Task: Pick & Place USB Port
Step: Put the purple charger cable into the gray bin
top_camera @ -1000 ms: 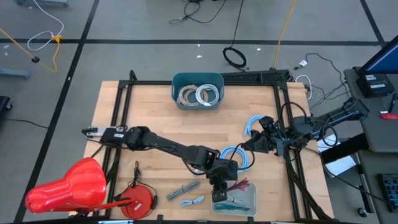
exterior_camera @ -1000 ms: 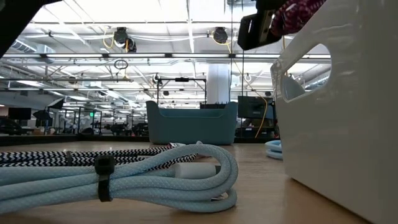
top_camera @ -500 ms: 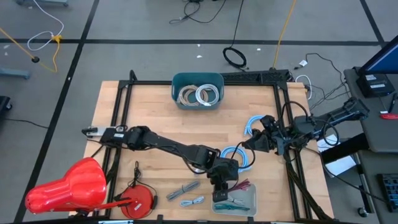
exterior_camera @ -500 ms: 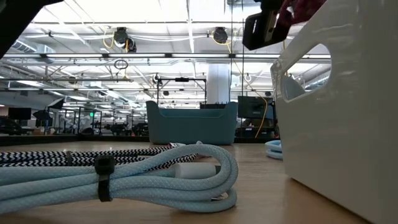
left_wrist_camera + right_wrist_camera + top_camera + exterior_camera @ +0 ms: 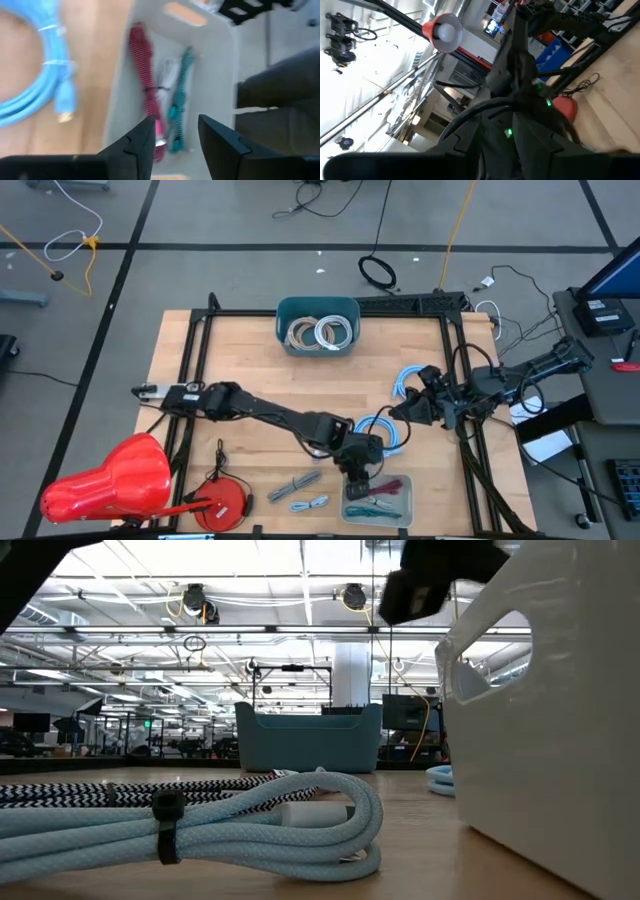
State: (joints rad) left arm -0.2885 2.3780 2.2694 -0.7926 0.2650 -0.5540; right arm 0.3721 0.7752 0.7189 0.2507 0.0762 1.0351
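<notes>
Red braided USB cable [image 5: 144,85] dropped in the white bin [image 5: 222,75]

The red cable is seen lying inside the bin, beside a teal cable [image 5: 179,100], at the near edge of the surface [image 5: 240,360]. The left tool [image 5: 175,135] is held just above the bin with its fingers apart and nothing in them. The putting-down step looks done. Next, the left tool would need to be lifted clear. The right tool [image 5: 412,408] waits near the blue cables [image 5: 410,378]; its grip cannot be told.

The other dark arm [image 5: 520,70] (green lights glowing on it) rises beyond the light wooden surface [image 5: 615,90], with a red dome-shaped lamp [image 5: 442,32] behind.
</notes>
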